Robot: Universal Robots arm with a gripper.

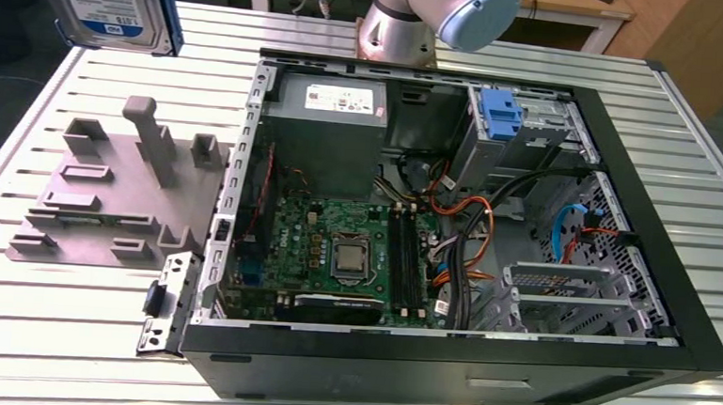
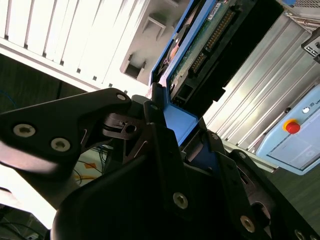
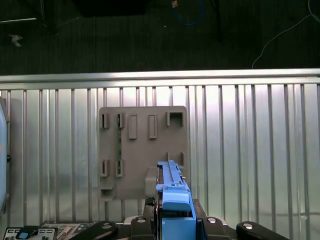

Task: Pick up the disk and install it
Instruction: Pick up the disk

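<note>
The pick-up looked done and the install not yet begun. In the exterior view the disk (image 1: 110,4) hung in the air at the far corner on that view's left, label side to the camera, clear of the counter (image 1: 704,148) and above and beyond the grey fixture (image 1: 98,205). It was well apart from the open case (image 1: 453,354). In the second wrist view the tool (image 2: 176,125) was closed on the blue side frame of the disk (image 2: 200,45), with a dark finger (image 2: 159,117) pressed against each side of the frame and no gap to be seen. The circuit-board side and connector row of the disk showed beyond the grip. The first wrist view looked straight down. The blue edge of the disk (image 3: 172,190) stood up from the tool (image 3: 175,220) over the fixture (image 3: 142,150), whose slots lay bare, so I judged the disk to be fully lifted out and carried by the tool alone. Nothing of the fitting showed yet. Inside the case, the drive bay at the far corner on the exterior view's right held a blue bracket (image 1: 499,112) but no drive that I could make out. What remained, by my reading, was the whole second half of the job: bringing the disk across to the case and seating it there.
</note>
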